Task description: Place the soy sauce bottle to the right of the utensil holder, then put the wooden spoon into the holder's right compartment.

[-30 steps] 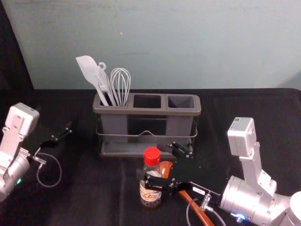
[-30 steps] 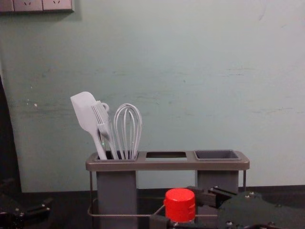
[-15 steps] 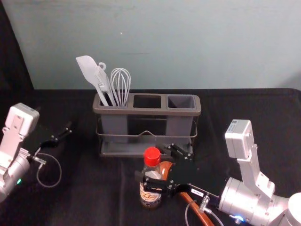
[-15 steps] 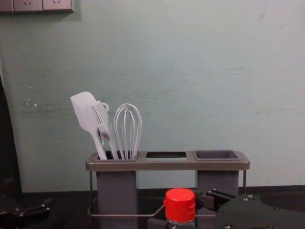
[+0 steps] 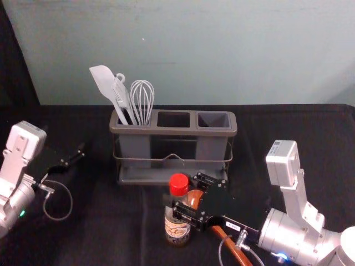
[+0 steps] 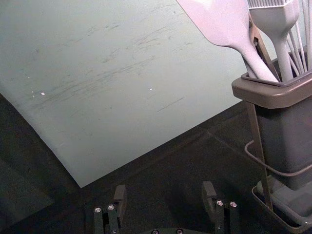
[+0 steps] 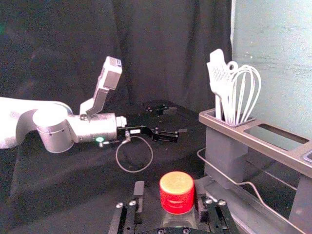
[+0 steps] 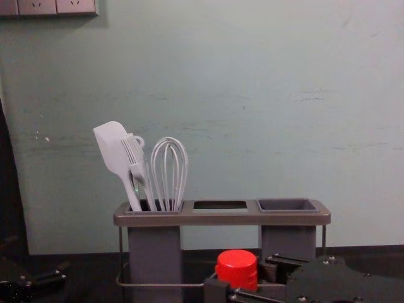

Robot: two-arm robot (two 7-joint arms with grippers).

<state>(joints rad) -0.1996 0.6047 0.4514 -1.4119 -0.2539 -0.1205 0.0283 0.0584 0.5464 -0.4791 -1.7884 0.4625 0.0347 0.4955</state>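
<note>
The soy sauce bottle [image 5: 177, 224], red-capped, stands in front of the utensil holder [image 5: 173, 132], leaning slightly. My right gripper [image 5: 187, 195] is closing on its upper part from the right; in the right wrist view the red cap [image 7: 176, 192] sits between the fingers of my right gripper [image 7: 168, 202]. Beneath that gripper lies the wooden spoon [image 5: 239, 252], its bowl by the bottle and its middle hidden. The holder's right compartment [image 5: 213, 119] is empty. Off to the left, my left gripper [image 5: 75, 158] is parked; in the left wrist view the left gripper [image 6: 165, 200] stands open.
A white spatula [image 5: 105, 86], a brush and a whisk [image 5: 142, 100] stand in the holder's left compartment. A wire rail [image 5: 172, 157] runs across the holder's front above its base tray [image 5: 147, 176]. Behind the black-covered table is a wall [image 5: 222, 50].
My right gripper's fingers have closed in around the bottle. The red cap has tipped and shifted slightly left in the chest view. My left arm has stayed still.
</note>
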